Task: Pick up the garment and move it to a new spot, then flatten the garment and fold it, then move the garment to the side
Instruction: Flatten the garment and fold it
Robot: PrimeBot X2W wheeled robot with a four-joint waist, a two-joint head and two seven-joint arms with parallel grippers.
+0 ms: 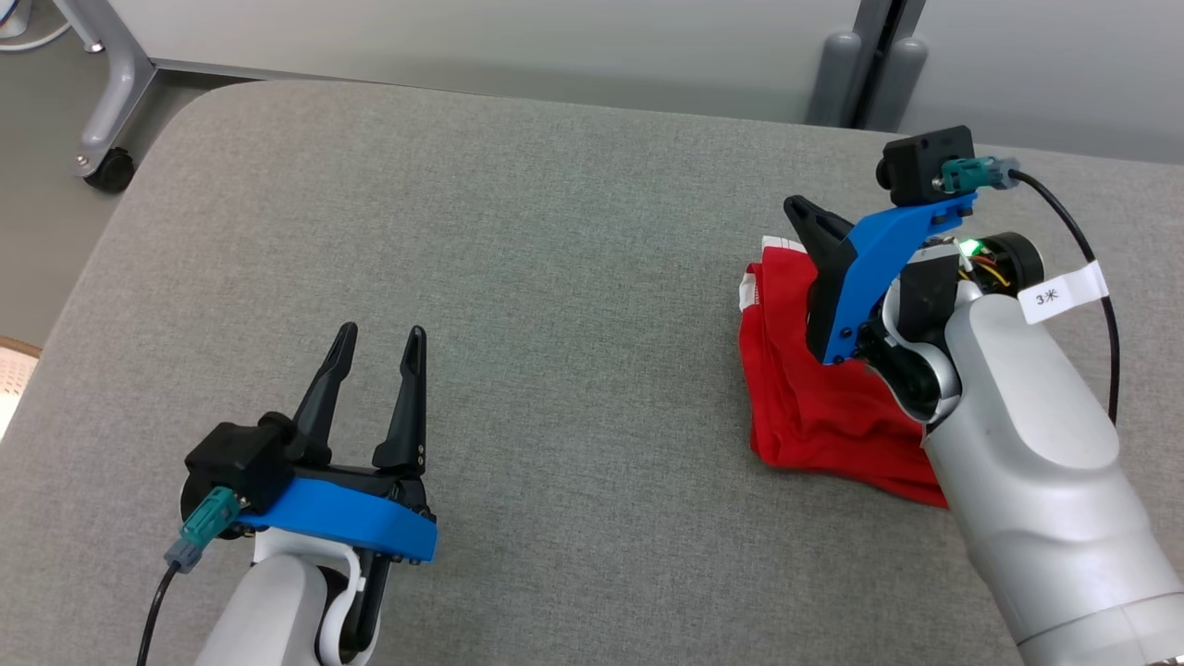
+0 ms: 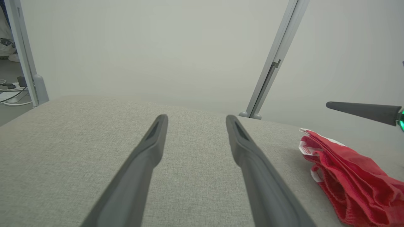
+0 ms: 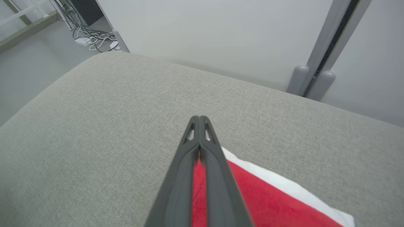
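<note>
The garment point(image 1: 805, 407) is a red cloth with white trim, lying folded in a rumpled bundle on the right side of the grey padded table point(image 1: 555, 277). My right gripper point(image 1: 800, 211) hangs just above the bundle's far edge, fingers pressed together and nothing between them. From the right wrist, the shut tips point(image 3: 199, 118) point past the garment point(image 3: 262, 195) toward bare table. My left gripper point(image 1: 381, 335) rests open at the lower left, far from the cloth. In the left wrist view its open fingers point(image 2: 196, 118) frame bare table, with the garment point(image 2: 353, 176) at the right and the right gripper's finger point(image 2: 363, 110) above it.
A grey frame leg on a black caster point(image 1: 111, 166) stands on the floor beyond the table's far left corner. Two grey posts point(image 1: 865, 74) rise against the wall behind the far edge. Cables point(image 3: 91, 34) lie on the floor at the left.
</note>
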